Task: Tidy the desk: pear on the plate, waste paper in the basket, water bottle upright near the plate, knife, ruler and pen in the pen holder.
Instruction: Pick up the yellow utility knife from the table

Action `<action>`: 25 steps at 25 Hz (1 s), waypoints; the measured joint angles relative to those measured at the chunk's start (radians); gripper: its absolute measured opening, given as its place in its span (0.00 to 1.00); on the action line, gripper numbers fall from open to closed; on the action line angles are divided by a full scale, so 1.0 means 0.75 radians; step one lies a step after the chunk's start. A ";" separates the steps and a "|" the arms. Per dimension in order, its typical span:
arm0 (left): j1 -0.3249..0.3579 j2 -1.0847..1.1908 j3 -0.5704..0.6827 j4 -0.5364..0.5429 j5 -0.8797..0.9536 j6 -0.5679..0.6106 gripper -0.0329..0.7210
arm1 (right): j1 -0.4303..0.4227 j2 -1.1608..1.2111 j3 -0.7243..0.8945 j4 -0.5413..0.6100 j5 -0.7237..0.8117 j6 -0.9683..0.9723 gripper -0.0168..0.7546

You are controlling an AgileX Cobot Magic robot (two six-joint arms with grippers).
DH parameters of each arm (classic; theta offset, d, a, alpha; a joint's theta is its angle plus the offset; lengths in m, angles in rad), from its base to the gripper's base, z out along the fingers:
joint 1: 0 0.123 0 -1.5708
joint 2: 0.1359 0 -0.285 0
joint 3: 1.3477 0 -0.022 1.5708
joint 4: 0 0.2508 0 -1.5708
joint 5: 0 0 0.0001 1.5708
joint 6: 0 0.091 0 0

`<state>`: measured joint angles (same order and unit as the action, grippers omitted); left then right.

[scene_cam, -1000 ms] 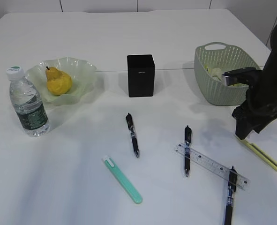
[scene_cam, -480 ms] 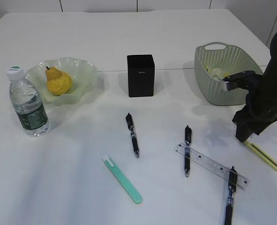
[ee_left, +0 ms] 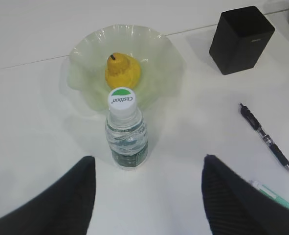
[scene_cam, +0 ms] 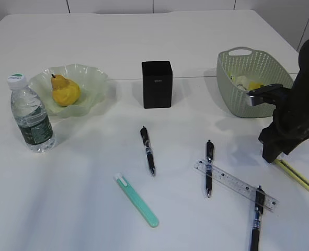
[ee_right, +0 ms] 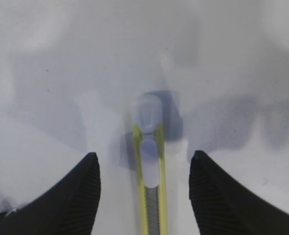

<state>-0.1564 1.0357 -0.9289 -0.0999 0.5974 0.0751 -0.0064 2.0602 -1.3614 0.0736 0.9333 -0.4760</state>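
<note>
The large white smooth bench (scene_cam: 159,47) lay under even light. Over the last second our right hand (ee_right: 143,191) had sunk slightly over the slim yellow-green utility knife (ee_right: 150,196), jaws apart astride it, not yet touching; we judged a pick-up for the small black square pen holder (scene_cam: 157,83) imminent. The left hand (ee_left: 146,196) hovered, jaws apart and empty, facing the upright clear plastic bottle (ee_left: 126,132) beside the ruffled pale green glass plate (ee_left: 164,63) bearing the lumpy yellow pear (ee_left: 122,72). The clear ruler (scene_cam: 237,185) remained loose.
</note>
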 joint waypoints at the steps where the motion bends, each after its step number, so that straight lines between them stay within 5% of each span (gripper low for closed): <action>1: 0.000 0.000 0.000 0.000 -0.003 0.000 0.67 | 0.000 0.003 0.000 0.000 0.000 0.000 0.62; 25: 0.000 0.000 0.000 0.005 -0.020 0.000 0.67 | 0.000 0.025 0.000 0.000 0.013 -0.003 0.62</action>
<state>-0.1564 1.0357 -0.9289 -0.0960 0.5825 0.0751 -0.0064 2.0789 -1.3614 0.0736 0.9431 -0.4783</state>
